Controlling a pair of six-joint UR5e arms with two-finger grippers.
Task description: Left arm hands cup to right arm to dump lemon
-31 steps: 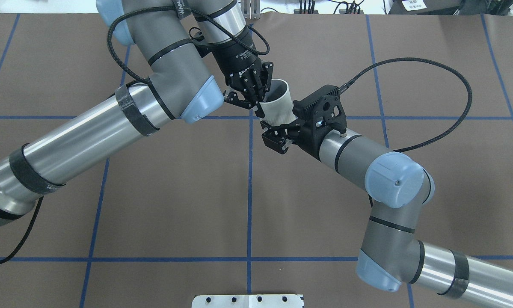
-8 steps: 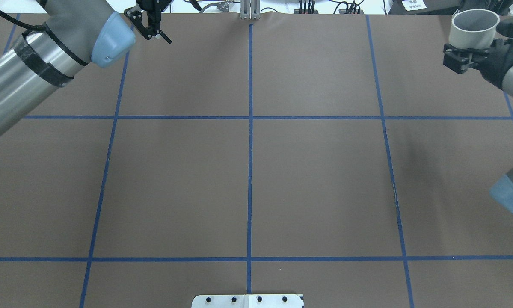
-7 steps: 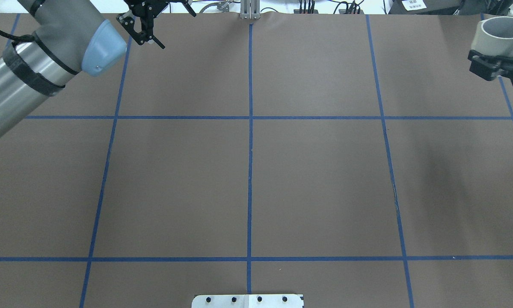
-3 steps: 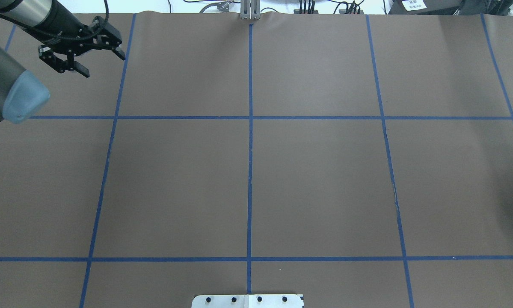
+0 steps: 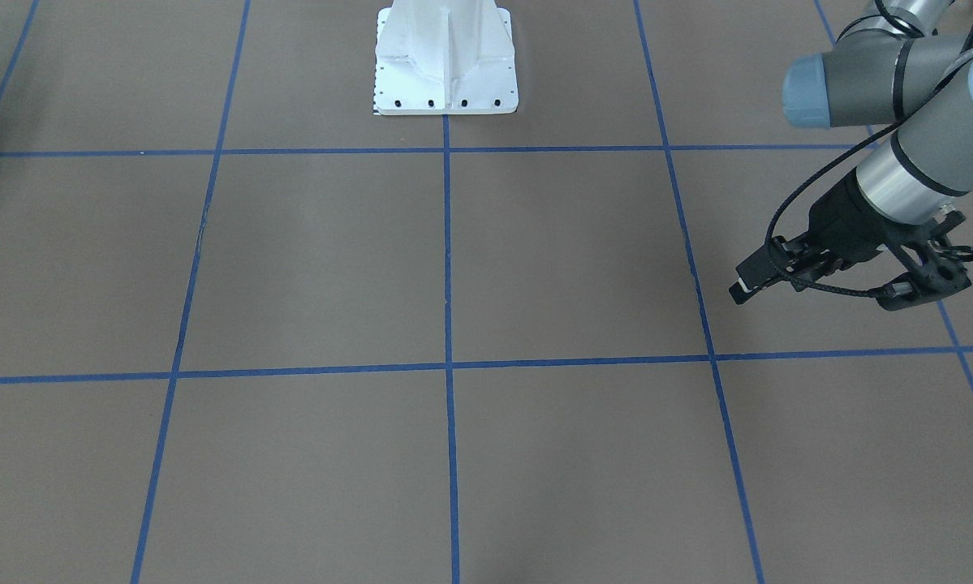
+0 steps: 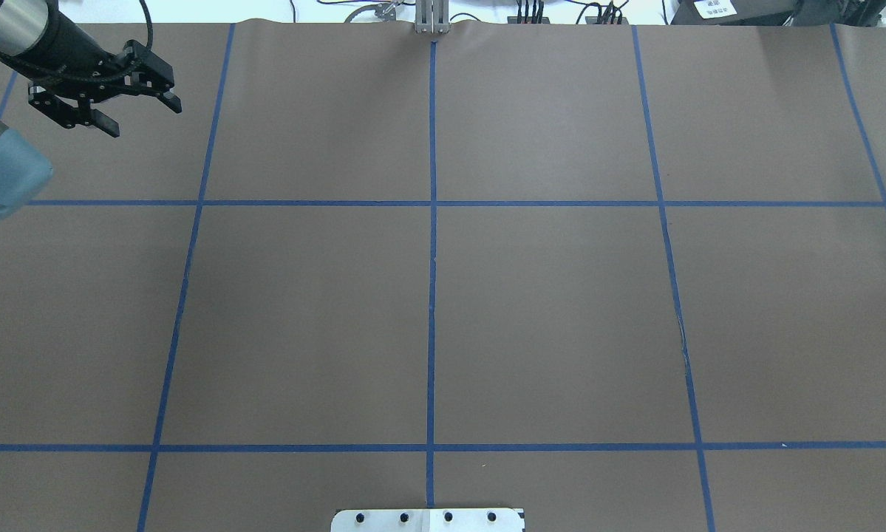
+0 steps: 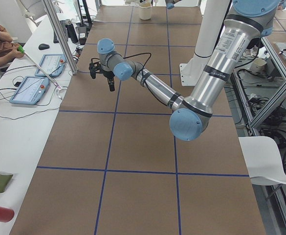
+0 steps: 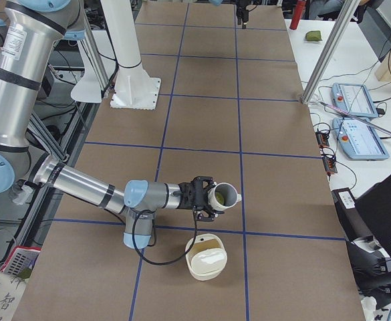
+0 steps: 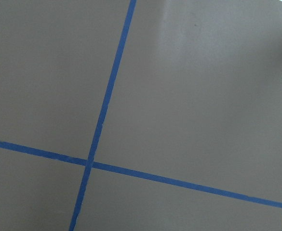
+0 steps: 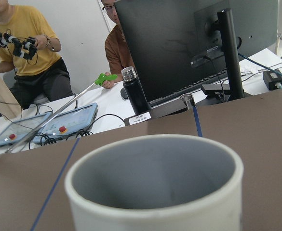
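Where blue tape grids the brown surface (image 6: 546,310), the left arm (image 5: 916,162) hangs its left end effector (image 6: 143,118) released above a far-left square. The right arm (image 8: 81,184) holds the cup in its right end effector (image 8: 205,197). The cup is tipped sideways near a white bowl (image 8: 206,261), with the lemon (image 8: 219,196) inside.

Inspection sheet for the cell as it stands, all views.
Surface: brown mat, blue tape grid.
Job's things: cup carried at the right pincer, lemon inside.
Clutter: white bowl on the mat near the cup.
Grippers: left pincer open, empty; right pincer, closed on the cup.
Cables: black braided cable looped at the left wrist.
Surroundings: people at a side bench, tablets, monitor.
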